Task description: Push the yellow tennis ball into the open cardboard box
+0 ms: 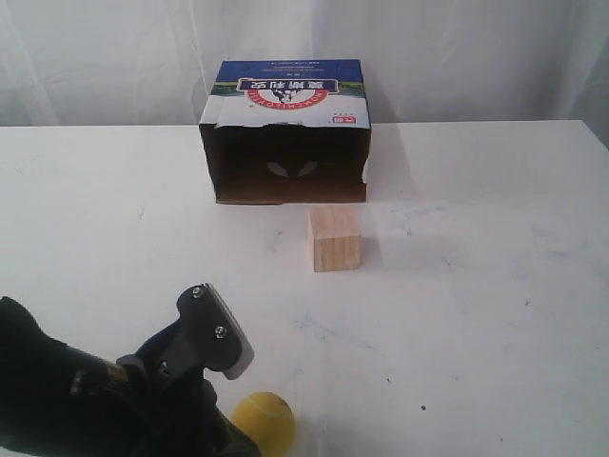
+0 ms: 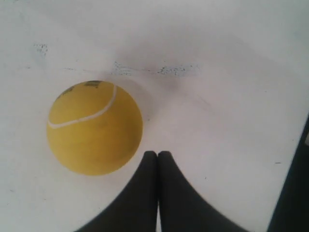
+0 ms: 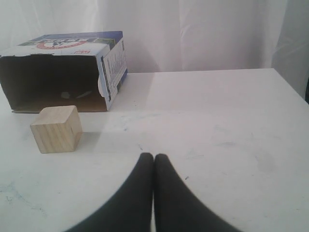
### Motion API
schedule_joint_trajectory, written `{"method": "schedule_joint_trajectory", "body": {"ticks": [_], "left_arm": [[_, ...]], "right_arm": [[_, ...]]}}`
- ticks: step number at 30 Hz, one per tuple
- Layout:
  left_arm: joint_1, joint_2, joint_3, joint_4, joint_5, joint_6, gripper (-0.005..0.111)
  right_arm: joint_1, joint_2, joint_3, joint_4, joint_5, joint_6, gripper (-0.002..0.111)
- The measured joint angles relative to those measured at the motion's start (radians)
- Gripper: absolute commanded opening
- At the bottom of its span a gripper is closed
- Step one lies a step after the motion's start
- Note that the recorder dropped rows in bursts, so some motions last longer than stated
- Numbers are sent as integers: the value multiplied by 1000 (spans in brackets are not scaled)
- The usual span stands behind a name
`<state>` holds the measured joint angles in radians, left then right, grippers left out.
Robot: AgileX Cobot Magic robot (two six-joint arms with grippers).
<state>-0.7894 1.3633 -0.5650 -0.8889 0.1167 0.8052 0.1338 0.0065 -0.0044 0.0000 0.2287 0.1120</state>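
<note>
The yellow tennis ball (image 1: pixel 264 422) lies on the white table at the front edge of the exterior view, right beside my left arm. In the left wrist view the ball (image 2: pixel 94 127) sits just beside the tips of my left gripper (image 2: pixel 157 153), which is shut with nothing in it. The open cardboard box (image 1: pixel 285 131) stands at the back, blue printed top up, its dark hollow front facing the ball; the right wrist view shows it too (image 3: pixel 63 72). My right gripper (image 3: pixel 154 156) is shut and empty, well clear of the box; it is out of the exterior view.
A pale wooden cube (image 1: pixel 335 239) stands on the table (image 1: pixel 495 286) in front of the box's opening, between ball and box; the cube (image 3: pixel 57 128) also shows in the right wrist view. White curtain hangs behind the table.
</note>
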Motion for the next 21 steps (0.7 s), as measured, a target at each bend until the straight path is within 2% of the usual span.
{"method": "schedule_joint_trajectory", "body": {"ticks": [5, 13, 21], "left_arm": [[0, 1, 0, -13, -25, 4, 0], [0, 12, 0, -169, -26, 4, 0], [0, 12, 0, -185, -30, 96, 0]], "right_arm": [[0, 0, 0, 0, 0, 0, 0], [0, 0, 0, 0, 0, 0, 0], [0, 0, 0, 0, 0, 0, 0]]}}
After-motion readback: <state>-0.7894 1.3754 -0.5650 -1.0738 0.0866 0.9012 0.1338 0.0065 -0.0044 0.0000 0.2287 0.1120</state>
